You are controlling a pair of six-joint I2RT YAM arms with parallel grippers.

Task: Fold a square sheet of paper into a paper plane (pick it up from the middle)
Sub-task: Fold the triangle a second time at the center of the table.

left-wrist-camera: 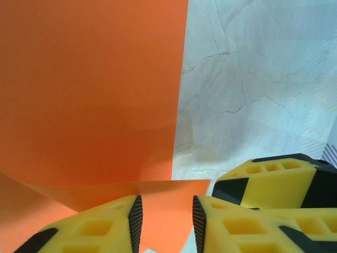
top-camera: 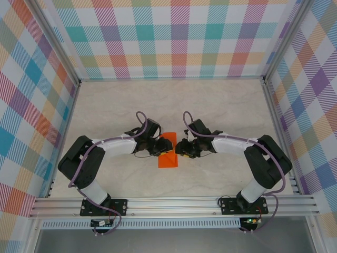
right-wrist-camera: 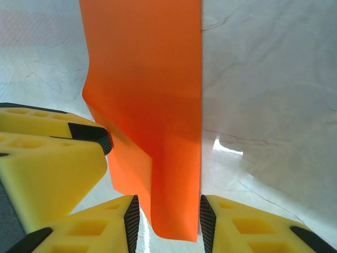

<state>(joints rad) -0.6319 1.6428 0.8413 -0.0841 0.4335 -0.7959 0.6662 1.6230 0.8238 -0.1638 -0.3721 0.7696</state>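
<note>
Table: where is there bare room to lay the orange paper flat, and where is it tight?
Tight at the middle, where the left gripper and right gripper meet at the paper. Widest free patch: the table's far half, between them and the back wall. A smaller one lies near, between the paper and the metal rail.

One orange square sheet of paper (top-camera: 168,155) lies on one marbled table (top-camera: 221,105). Two arms flank it: the left arm (top-camera: 89,163) at 8 o'clock from the sheet and the right arm (top-camera: 266,161) at 4 o'clock. There are two grippers, the left gripper (left-wrist-camera: 166,224) and the right gripper (right-wrist-camera: 168,221). Each has two yellow fingers (left-wrist-camera: 95,229), four in all. Three plaid walls (top-camera: 179,37) stand around the table.
</note>
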